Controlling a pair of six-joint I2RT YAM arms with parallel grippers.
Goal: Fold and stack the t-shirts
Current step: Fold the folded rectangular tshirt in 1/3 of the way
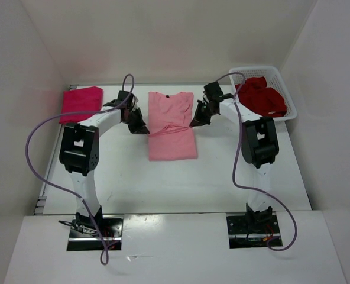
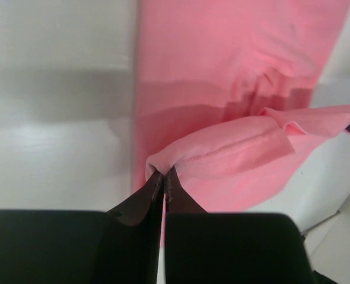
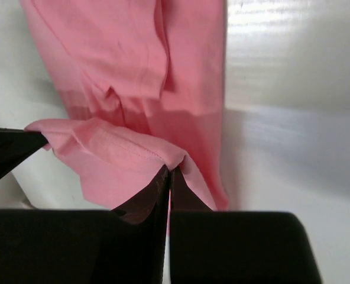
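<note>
Left claw (image 2: 164, 171) and right claw (image 3: 170, 170) clamp the lifted hem of the pink shirt (image 1: 171, 121) on the table (image 1: 163, 183), toward its far edge; magenta shirt (image 1: 81, 104) lies folded at the far-left corner, crimson shirt (image 1: 261, 96) in the basket (image 1: 285, 92).

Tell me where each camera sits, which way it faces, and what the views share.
Top view: above and behind the arms, looking down at the table; both arms and bases show, with the pink shirt, a magenta shirt and a basket holding a dark red shirt.
Left wrist: on the left arm, facing along the left hand, shut on the pink shirt's edge.
Right wrist: on the right arm, facing along the right hand, shut on the same edge.
Shared: both wrist views show that lifted edge.
</note>
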